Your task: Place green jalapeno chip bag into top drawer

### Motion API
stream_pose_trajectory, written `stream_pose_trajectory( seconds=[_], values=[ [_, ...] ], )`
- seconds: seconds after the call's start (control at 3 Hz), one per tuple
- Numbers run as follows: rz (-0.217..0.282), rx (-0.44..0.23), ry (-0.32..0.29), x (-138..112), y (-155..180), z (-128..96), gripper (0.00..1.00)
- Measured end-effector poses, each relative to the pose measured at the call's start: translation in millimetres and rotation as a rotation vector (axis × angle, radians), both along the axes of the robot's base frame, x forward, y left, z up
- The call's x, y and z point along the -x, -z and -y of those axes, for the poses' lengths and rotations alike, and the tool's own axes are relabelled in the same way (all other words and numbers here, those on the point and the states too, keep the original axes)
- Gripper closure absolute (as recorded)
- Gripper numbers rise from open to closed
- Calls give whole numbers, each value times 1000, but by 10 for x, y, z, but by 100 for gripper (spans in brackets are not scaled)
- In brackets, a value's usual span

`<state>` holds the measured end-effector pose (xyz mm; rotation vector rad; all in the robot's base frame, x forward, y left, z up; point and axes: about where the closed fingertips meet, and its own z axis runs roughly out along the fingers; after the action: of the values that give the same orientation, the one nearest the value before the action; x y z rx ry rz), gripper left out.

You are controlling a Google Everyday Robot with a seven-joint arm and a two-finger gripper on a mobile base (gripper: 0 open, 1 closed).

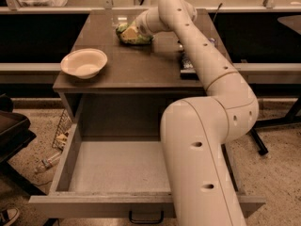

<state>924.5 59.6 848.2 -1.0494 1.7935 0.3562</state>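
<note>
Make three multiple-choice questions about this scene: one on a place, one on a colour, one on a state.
1. The green jalapeno chip bag lies: A on the floor; B at the back of the tabletop; C on a shelf.
2. The bowl is: A blue; B black; C cream-white.
3. The top drawer is: A shut; B pulled open; C taken out.
Answers: 1 B, the gripper is at it there; 2 C, its pale colour shows; 3 B, its bare bottom shows.

High camera behind the arm (pixel 207 140) faces down toward claw (pixel 132 31) over table (pixel 141 69)
</note>
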Motion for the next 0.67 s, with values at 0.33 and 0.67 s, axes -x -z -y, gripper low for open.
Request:
stream_pose_trajectory(
  seconds=[0.33,0.67],
  values=[
    [-4,1,-3,0,31,-23,72],
    [-8,1,-6,0,62,-56,95]
  ],
)
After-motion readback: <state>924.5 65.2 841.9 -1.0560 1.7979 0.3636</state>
